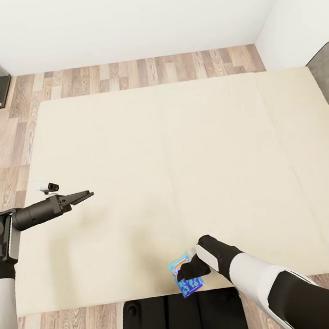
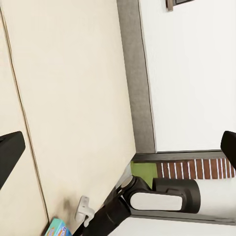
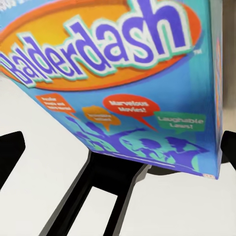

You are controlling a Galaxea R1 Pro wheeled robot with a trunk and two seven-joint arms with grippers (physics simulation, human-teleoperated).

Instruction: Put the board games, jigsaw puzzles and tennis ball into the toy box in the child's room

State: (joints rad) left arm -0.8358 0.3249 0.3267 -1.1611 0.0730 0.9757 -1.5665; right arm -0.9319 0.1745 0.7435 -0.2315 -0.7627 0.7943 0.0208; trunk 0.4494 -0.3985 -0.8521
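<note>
The right gripper [image 1: 187, 274] reaches down at the blue board game [image 1: 186, 276], which sits at the bed's near edge; whether its fingers pinch the box I cannot tell. The left gripper [image 1: 86, 195] hovers over the bed's left part, fingers wide apart. The beige bed [image 1: 183, 147] is otherwise bare. Wood plank floor [image 1: 122, 74] borders it at left, behind and in front, under white walls [image 1: 116, 21].

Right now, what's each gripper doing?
Left gripper: held over the bed, holding nothing; open.
Right gripper: at the blue board game; grip cannot be told.
</note>
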